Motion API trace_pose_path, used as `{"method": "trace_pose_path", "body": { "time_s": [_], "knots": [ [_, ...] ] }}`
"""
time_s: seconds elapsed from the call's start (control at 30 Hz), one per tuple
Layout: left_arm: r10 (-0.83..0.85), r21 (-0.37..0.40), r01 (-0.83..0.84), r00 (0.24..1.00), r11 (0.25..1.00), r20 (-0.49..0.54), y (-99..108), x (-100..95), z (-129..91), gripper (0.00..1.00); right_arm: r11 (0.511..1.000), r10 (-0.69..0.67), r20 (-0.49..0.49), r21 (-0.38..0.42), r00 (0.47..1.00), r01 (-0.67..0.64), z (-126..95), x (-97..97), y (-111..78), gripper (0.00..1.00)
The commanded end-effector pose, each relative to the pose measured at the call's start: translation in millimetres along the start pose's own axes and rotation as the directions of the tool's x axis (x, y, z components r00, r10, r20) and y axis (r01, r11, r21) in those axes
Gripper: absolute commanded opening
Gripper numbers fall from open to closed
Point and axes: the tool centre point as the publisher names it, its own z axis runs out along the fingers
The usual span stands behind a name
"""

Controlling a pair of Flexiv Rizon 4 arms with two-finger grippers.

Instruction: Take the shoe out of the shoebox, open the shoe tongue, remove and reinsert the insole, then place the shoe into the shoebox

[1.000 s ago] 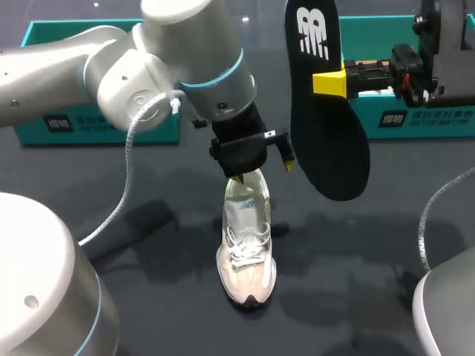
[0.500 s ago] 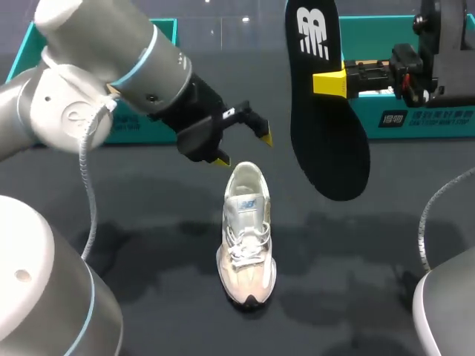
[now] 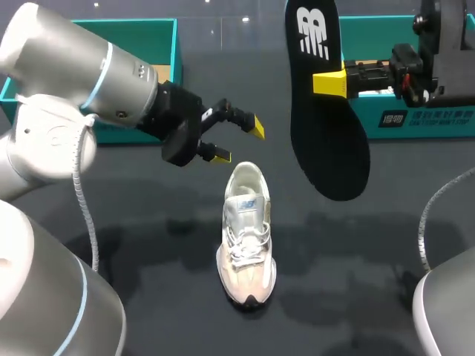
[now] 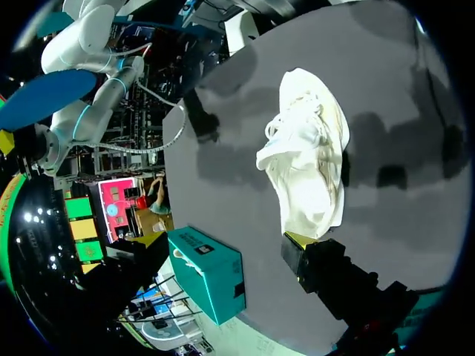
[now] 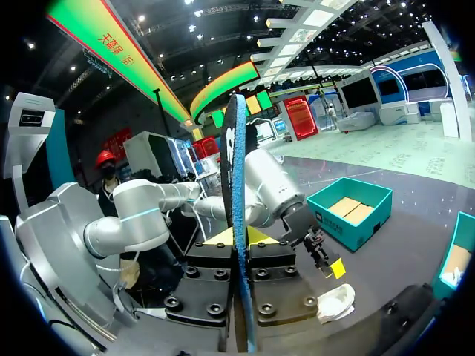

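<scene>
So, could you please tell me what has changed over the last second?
The left end effector has lifted away from the heel of the shoe and swung off to the left, open and empty. The shoe has stayed put, and the right end effector still holds the insole aloft.

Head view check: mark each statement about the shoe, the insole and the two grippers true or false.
1. The right gripper is shut on the insole, holding it up above the table. True.
2. The shoe lies inside a shoebox. False: it stands on the table, outside the left teal box and the right teal box.
3. The left gripper is open and holds nothing. True.
4. The insole sits inside the shoe. False: it is out of the shoe, in the right gripper.
</scene>
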Motion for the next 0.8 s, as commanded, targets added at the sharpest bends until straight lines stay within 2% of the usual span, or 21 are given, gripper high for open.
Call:
{"method": "trace_pose_path", "body": {
  "time_s": [0.03, 0.37, 0.53, 0.8],
  "knots": [
    [0.01, -0.008, -0.009, 0.994, 1.0, 0.109, 7, -0.6, -3, 1.0, 1.0, 0.002, -0.003, 0.004, 1.0, -0.002, 4, -2.9, 2.3, 0.0],
    [0.023, -0.03, -0.015, 0.958, 0.999, 0.286, 20, -22.0, -26, 1.0, 1.0, 0.002, -0.003, 0.004, 1.0, -0.002, 4, -2.9, 2.3, 0.0],
    [0.034, -0.057, -0.016, 0.94, 0.998, 0.339, 27, -26.9, -29, 1.0, 0.997, 0.069, -0.019, 0.029, 0.997, -0.069, 1, -29.1, 3.9, 0.0],
    [0.044, -0.103, 0.001, 0.903, 0.995, 0.427, 37, -34.2, -37, 1.0, 0.981, 0.194, -0.034, 0.021, 0.98, -0.194, -8, -85.3, 2.9, 0.0]
  ]
}}
